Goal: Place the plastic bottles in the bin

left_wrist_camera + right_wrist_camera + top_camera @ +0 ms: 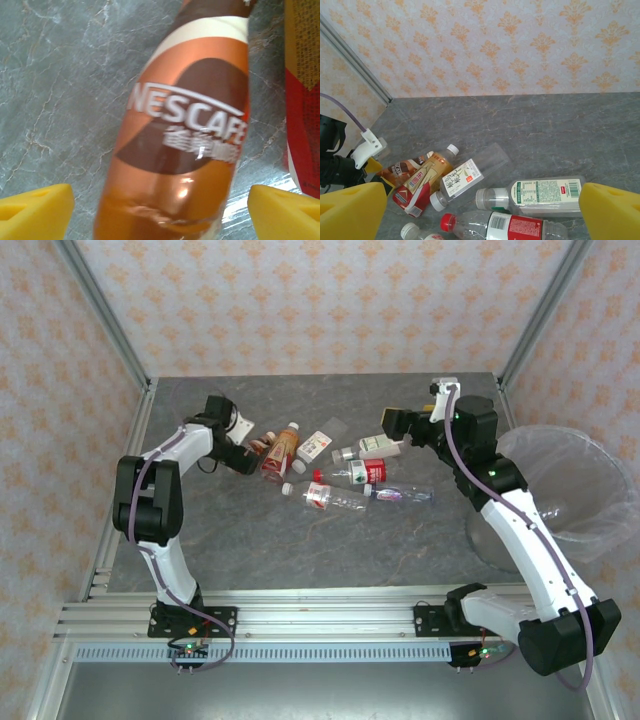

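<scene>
My left gripper [160,212] stands wide open over the table, its yellow pads [32,212] in the two bottom corners of the left wrist view and a brown Nescafé bottle [185,135] lying between them with a sliver of grey table showing on either side. From above, I see that same gripper [250,447] left of centre, at the left end of the scatter of plastic bottles. Just right of the brown bottle lies a red-and-yellow labelled bottle [281,451] with a white cap, then a clear one with a white label [318,446]. My right gripper [480,212] is also spread wide with nothing between its pads, looking across the cluster toward the back wall. Below it are a green-and-white labelled bottle [542,192] and a red-capped, red-labelled bottle [507,226]. In the top view it [386,423] hangs right of centre above the bottles. The bin [612,508], lined with crinkled clear plastic, stands at the right edge of the frame, well apart from the bottles on the grey marbled table [300,550]
</scene>
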Action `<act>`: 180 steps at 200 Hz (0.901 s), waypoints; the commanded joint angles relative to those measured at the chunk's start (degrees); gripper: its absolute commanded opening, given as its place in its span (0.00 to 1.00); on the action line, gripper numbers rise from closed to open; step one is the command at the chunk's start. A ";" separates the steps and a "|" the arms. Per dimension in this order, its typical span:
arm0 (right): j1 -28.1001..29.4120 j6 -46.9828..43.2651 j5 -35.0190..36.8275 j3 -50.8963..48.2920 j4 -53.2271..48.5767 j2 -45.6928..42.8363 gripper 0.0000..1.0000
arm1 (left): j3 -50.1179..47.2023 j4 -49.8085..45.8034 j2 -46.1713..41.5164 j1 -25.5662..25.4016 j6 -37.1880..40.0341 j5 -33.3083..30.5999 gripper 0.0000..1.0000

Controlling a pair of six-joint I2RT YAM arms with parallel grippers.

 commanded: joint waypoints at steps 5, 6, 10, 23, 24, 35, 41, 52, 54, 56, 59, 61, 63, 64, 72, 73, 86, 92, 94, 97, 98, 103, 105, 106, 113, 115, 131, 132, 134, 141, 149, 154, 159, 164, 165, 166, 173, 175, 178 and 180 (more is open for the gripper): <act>0.46 -0.42 2.04 -0.92 1.55 -0.79 0.99 | -0.57 0.46 1.30 -2.00 2.13 -4.54 0.90; 0.47 -0.39 2.10 -0.96 1.55 -0.76 0.99 | -0.51 0.37 1.30 -2.06 2.13 -4.66 0.90; 0.47 -0.48 2.24 -0.92 1.38 -0.80 0.99 | -0.33 -0.15 1.57 -2.16 2.31 -5.08 0.90; 0.45 -0.79 2.77 -1.10 1.08 -1.00 0.99 | 0.47 -1.88 3.69 -2.72 2.59 -6.30 0.90; 0.42 -0.75 2.82 -1.14 1.14 -1.04 0.99 | 0.58 -2.03 3.90 -2.68 2.58 -6.37 0.90; 0.46 -0.97 3.10 -1.42 0.88 -1.24 0.99 | 1.84 -3.60 5.30 -2.74 2.66 -6.85 0.88; 0.47 -1.11 3.21 -1.44 0.75 -1.34 0.99 | 2.51 -4.28 6.01 -2.75 2.67 -6.97 0.86; 0.47 -1.29 3.40 -1.53 0.59 -1.57 0.99 | 3.49 -5.22 6.92 -2.71 2.76 -6.94 0.84; 0.45 -1.37 3.42 -1.54 0.59 -1.60 0.99 | 3.63 -5.31 7.06 -2.73 2.68 -7.01 0.84; 0.45 -1.35 3.47 -1.54 0.54 -1.59 0.99 | 3.76 -5.38 7.20 -2.71 2.73 -7.09 0.84; 0.43 -1.38 3.48 -1.62 0.50 -1.66 0.99 | 3.87 -5.48 7.30 -2.73 2.60 -7.20 0.84; 0.46 -1.41 3.48 -1.62 0.46 -1.69 0.99 | 3.93 -5.51 7.42 -2.75 2.56 -7.25 0.84; 0.43 -1.42 3.53 -1.62 0.44 -1.72 0.99 | 4.01 -5.52 7.47 -2.71 2.50 -7.29 0.83; 0.45 -1.47 3.55 -1.67 0.47 -1.76 0.99 | 4.02 -5.52 7.51 -2.72 2.45 -7.31 0.83; 0.42 -1.56 3.68 -1.78 0.56 -1.87 0.99 | 4.10 -5.52 7.59 -2.74 2.48 -7.40 0.82; 0.40 -1.53 3.67 -1.79 0.53 -1.88 0.99 | 4.07 -5.52 7.57 -2.74 2.48 -7.36 0.82; 0.47 -1.52 3.84 -1.96 0.73 -1.97 0.99 | 3.90 -5.37 7.37 -2.78 2.40 -7.47 0.80; 0.47 -1.50 3.84 -1.97 0.83 -1.97 0.99 | 3.82 -5.21 7.29 -2.74 2.40 -7.50 0.80; 0.47 -1.49 3.84 -2.00 0.89 -1.97 0.99 | 3.78 -5.18 7.22 -2.75 2.40 -7.50 0.79; 0.43 -1.44 3.85 -1.99 0.91 -1.97 0.99 | 3.74 -5.12 7.27 -2.76 2.40 -7.50 0.78; 0.45 -1.43 3.84 -1.98 0.88 -1.97 0.99 | 3.71 -5.14 7.23 -2.74 2.40 -7.55 0.78; 0.47 -1.45 3.87 -2.06 0.97 -1.97 0.99 | 3.61 -5.00 7.19 -2.78 2.40 -7.47 0.77; 0.41 -1.45 3.84 -2.00 1.01 -1.92 0.99 | 3.60 -5.00 7.11 -2.79 2.35 -7.44 0.77; 0.44 -1.44 3.84 -1.99 1.02 -1.86 0.99 | 3.60 -4.99 7.11 -2.80 2.33 -7.43 0.76; 0.47 -1.43 3.77 -1.98 0.99 -1.92 0.99 | 3.60 -5.05 7.04 -2.73 2.35 -7.38 0.75; 0.47 -1.45 3.80 -1.97 1.02 -1.85 0.99 | 3.60 -5.05 7.03 -2.73 2.32 -7.32 0.74; 0.46 -1.52 3.83 -1.97 1.11 -1.76 0.99 | 3.43 -5.02 6.62 -2.75 2.18 -6.59 0.69; 0.42 -1.52 3.84 -1.97 1.11 -1.77 0.99 | 3.43 -5.05 6.60 -2.78 2.15 -6.52 0.69; 0.46 -1.47 3.84 -1.97 1.11 -1.79 0.99 | 3.36 -4.94 6.50 -2.72 2.14 -6.36 0.69; 0.46 -1.44 3.80 -1.97 1.14 -1.79 0.99 | 3.18 -4.78 6.11 -2.73 1.93 -5.61 0.67; 0.45 -1.46 3.73 -2.07 1.15 -1.79 0.99 | 2.86 -4.35 5.51 -2.61 1.56 -4.33 0.64; 0.47 -1.50 3.50 -2.13 1.22 -1.79 0.99 | 2.53 -3.96 5.15 -2.55 1.29 -3.30 0.63; 0.46 -1.59 3.41 -2.22 1.27 -1.79 0.99 | 2.34 -3.74 4.76 -2.43 0.96 -2.45 0.62; 0.41 -1.60 3.44 -2.32 1.30 -1.88 0.99 | 2.13 -3.39 4.44 -2.34 0.56 -1.63 0.61; 0.40 -1.64 3.46 -2.32 1.25 -1.88 0.99 | 2.12 -3.40 4.37 -2.31 0.56 -1.49 0.61; 0.39 -1.62 3.47 -2.32 1.23 -1.92 0.99 | 2.02 -3.41 4.33 -2.30 0.55 -1.38 0.60; 0.47 -1.53 3.89 -2.50 1.30 -2.04 0.99 | 1.87 -3.22 3.89 -2.13 0.12 -0.79 0.59; 0.47 -1.52 3.98 -2.50 1.34 -2.10 0.99 | 1.80 -3.23 3.75 -2.14 0.00 -0.71 0.59; 0.43 -1.46 4.15 -2.62 1.39 -2.20 0.99 | 1.71 -3.09 3.56 -2.05 -0.17 -0.60 0.59; 0.46 -1.48 4.24 -2.66 1.43 -2.29 0.99 | 1.63 -3.13 3.45 -2.08 -0.18 -0.64 0.58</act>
